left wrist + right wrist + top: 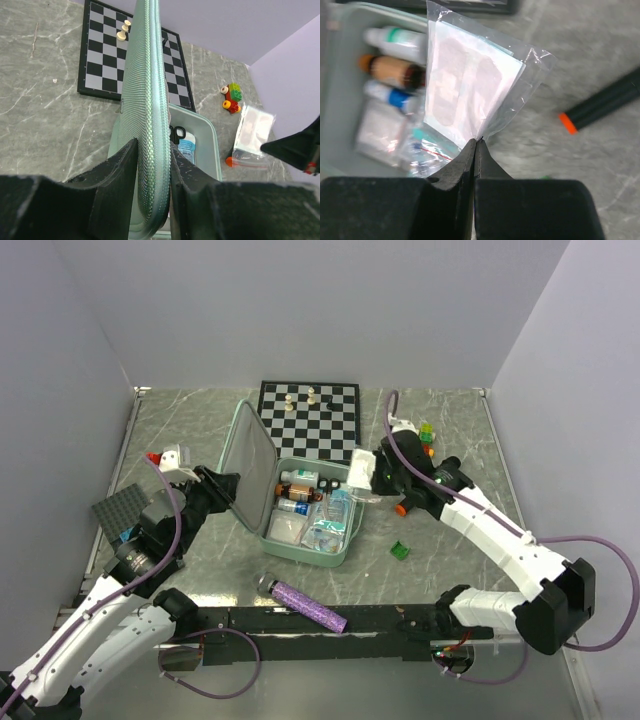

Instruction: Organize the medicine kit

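Note:
The mint-green medicine kit [300, 556] lies open at mid-table, its tray holding small bottles [395, 40] and sachets. Its hinged lid [248, 465] stands upright on the tray's left side. My left gripper [228, 488] is part open around the lid's edge [147, 100], one finger on each face [152, 147]. My right gripper [372, 472] is shut on the corner of a clear bag of plasters [470, 85], its jaws pressed together [476, 141]. The bag [360, 468] hangs at the tray's right rim [212, 145], partly over the contents.
A chessboard [308, 418] with a few pieces lies behind the kit. A black marker with an orange cap [600, 107] lies right of the tray, a green block [400, 550] nearer. Coloured bricks [428, 435] sit far right. A purple glitter tube [305, 605] lies near; a studded plate [120, 508] is left.

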`<move>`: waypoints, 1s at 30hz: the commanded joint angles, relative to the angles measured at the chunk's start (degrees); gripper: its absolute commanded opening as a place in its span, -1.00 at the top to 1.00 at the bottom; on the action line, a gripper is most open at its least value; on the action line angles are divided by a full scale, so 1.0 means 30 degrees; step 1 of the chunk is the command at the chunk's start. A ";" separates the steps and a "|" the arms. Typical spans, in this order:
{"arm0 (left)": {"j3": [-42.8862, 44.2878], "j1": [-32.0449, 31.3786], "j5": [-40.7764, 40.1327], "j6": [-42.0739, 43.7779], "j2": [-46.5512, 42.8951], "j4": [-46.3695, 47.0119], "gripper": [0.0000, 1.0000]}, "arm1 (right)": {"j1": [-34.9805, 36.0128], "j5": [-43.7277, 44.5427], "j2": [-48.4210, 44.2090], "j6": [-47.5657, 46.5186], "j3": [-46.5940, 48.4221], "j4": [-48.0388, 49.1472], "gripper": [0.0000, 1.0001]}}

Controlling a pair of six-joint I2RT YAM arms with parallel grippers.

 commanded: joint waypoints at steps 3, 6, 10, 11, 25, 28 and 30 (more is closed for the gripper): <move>-0.0066 0.0052 0.0592 -0.0250 -0.0442 0.0447 0.29 | 0.2561 0.0876 0.1306 -0.0214 0.4035 -0.0722 1.00; 0.0138 0.0023 0.0563 -0.0074 -0.0676 0.0418 0.23 | 0.3237 0.0701 0.2507 -0.0447 0.5792 -0.0811 1.00; 0.0402 0.0023 0.0329 0.0423 -0.0824 0.0446 0.07 | 0.4319 0.1109 0.4060 -0.1587 0.8400 -0.0666 1.00; 0.0432 0.0023 0.0329 0.0511 -0.0794 0.0505 0.07 | 0.4642 0.1400 0.4412 -0.1997 0.8840 -0.0519 1.00; 0.0842 0.0023 0.1763 0.1625 -0.0120 0.1178 0.29 | 0.6138 0.2425 0.9274 -0.2704 1.6774 -0.2445 1.00; 0.0959 0.0023 0.1969 0.1772 0.0025 0.1296 0.29 | 0.6315 0.2634 1.0768 -0.2588 1.9531 -0.4702 1.00; 0.0930 0.0023 0.2115 0.1801 0.0143 0.1442 0.30 | 0.6315 0.2342 1.1706 -0.2121 2.1228 -0.6340 1.00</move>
